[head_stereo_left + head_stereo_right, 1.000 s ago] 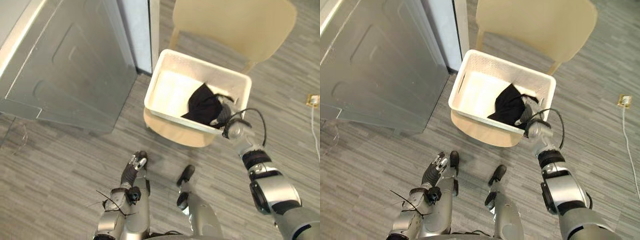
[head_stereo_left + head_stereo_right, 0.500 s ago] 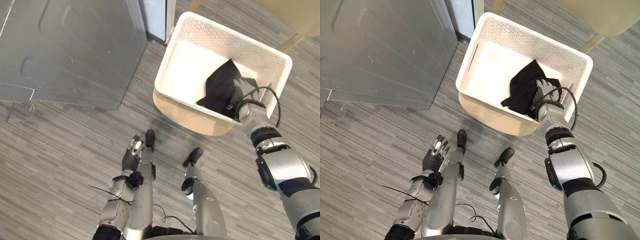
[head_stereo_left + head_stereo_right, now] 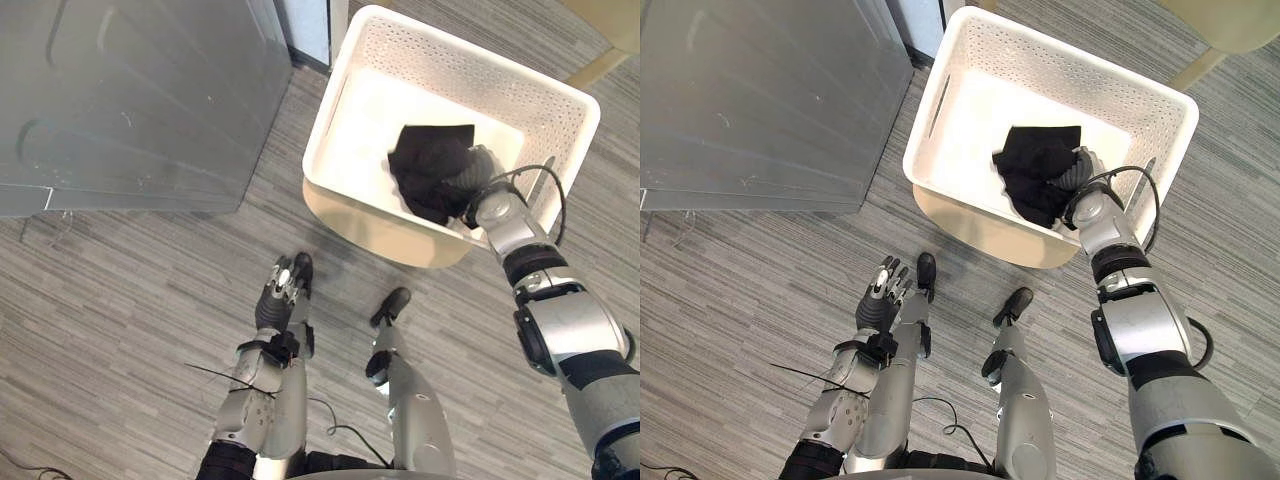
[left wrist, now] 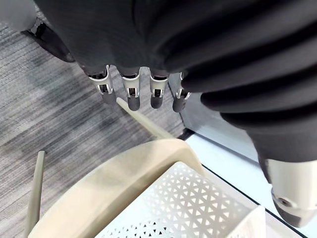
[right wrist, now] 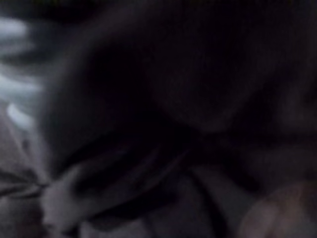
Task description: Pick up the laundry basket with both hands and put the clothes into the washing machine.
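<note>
The black garment (image 3: 428, 172) is bunched up inside the white laundry basket (image 3: 450, 62) at the upper right of the frame. The basket is parked on a beige chair seat (image 3: 395, 235). The right hand (image 3: 476, 168) is buried in the cloth, so its grip can't be told. The left hand (image 3: 884, 292) is held at lower centre, fingers straight and relaxed. A grey metal appliance (image 3: 140, 90) is seen at upper left.

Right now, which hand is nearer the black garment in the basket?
Right. The right hand is inside the white basket, against the black garment. The left hand hangs open over the floor, apart from the basket.
</note>
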You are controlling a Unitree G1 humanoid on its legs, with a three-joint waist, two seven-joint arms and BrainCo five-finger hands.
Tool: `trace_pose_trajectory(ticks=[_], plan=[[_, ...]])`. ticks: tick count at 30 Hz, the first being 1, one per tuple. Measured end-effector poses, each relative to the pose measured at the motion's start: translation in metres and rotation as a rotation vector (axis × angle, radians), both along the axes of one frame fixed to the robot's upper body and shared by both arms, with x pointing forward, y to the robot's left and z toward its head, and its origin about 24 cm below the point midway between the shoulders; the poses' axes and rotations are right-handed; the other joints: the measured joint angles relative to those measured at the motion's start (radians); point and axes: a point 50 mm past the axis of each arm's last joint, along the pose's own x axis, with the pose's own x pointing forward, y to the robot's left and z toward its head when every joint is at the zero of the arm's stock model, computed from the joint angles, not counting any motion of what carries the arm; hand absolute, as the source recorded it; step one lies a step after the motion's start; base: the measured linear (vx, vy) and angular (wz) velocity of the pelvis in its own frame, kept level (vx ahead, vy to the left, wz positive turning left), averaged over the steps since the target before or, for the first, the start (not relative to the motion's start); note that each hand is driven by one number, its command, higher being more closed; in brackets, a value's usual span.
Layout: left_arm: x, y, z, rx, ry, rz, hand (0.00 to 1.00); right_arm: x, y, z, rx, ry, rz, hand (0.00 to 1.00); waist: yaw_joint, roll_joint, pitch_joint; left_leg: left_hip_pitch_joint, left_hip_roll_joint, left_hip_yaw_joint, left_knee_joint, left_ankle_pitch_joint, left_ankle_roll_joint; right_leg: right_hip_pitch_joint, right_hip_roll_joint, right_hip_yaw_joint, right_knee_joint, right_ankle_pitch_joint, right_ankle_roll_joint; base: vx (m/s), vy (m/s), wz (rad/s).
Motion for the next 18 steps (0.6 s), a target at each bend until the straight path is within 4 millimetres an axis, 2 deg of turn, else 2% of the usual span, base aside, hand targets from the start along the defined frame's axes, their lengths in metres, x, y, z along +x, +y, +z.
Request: trace_pose_trajectory(ticks=[4, 7, 9, 12, 14, 16, 18], plan=[[0.001, 0.001, 0.007, 0.003, -0.034, 0.006, 0.0, -0.004, 0.0, 0.001, 0.153, -0.069, -0.001, 1.0, -0.011, 0.0, 0.0, 0.033, 0.002, 0.003, -0.003, 0.0, 0.0, 0.031, 0.001, 0.003, 0.0, 0.0, 0.0, 0.01, 0.026, 0.0], [0.0, 0.007, 0.007, 0.062, -0.04, 0.011, 0.0, -0.011, -0.005, 0.02, 0.217, -0.21, -0.02, 1.0, -0.022, -0.002, -0.001, 0.079, 0.001, 0.009, -0.014, 0.0, 0.0, 0.069, 0.0, 0.006, 0.0, 0.0, -0.001, 0.0, 0.041, 0.01], [-0.001, 0.014, 0.011, 0.116, -0.06, 0.02, 0.0, -0.019, -0.008, 0.039, 0.263, -0.342, -0.03, 1.0, -0.025, -0.004, -0.004, 0.114, 0.001, 0.015, -0.029, 0.001, -0.001, 0.094, 0.001, 0.01, -0.001, 0.0, 0.0, 0.0, 0.04, -0.05], [-0.004, 0.025, 0.017, 0.181, -0.093, 0.044, 0.0, -0.031, -0.009, 0.055, 0.282, -0.458, -0.029, 1.0, -0.031, -0.008, -0.007, 0.15, 0.001, 0.017, -0.038, 0.001, -0.002, 0.125, 0.003, 0.012, -0.003, 0.0, 0.001, 0.0, 0.008, -0.01], [-0.007, 0.031, 0.014, 0.22, -0.084, 0.057, 0.0, -0.039, -0.008, 0.054, 0.304, -0.5, -0.028, 1.0, -0.038, -0.011, -0.027, 0.175, 0.0, 0.018, -0.052, 0.002, -0.003, 0.146, 0.005, 0.011, -0.004, -0.004, 0.005, 0.02, 0.006, 0.04], [-0.016, 0.041, 0.01, 0.269, -0.064, 0.091, 0.0, -0.047, -0.001, 0.044, 0.326, -0.513, -0.012, 1.0, -0.054, -0.015, -0.094, 0.186, -0.005, 0.018, -0.073, 0.005, -0.007, 0.153, 0.004, 0.003, -0.007, -0.009, 0.009, 0.07, 0.015, 0.07], [-0.021, 0.046, 0.016, 0.307, -0.09, 0.107, 0.0, -0.056, 0.002, 0.039, 0.326, -0.531, -0.001, 1.0, -0.056, -0.015, -0.118, 0.225, -0.009, 0.019, -0.086, 0.005, -0.007, 0.188, 0.004, 0.004, -0.017, -0.011, 0.01, 0.1, 0.012, 0.02]])
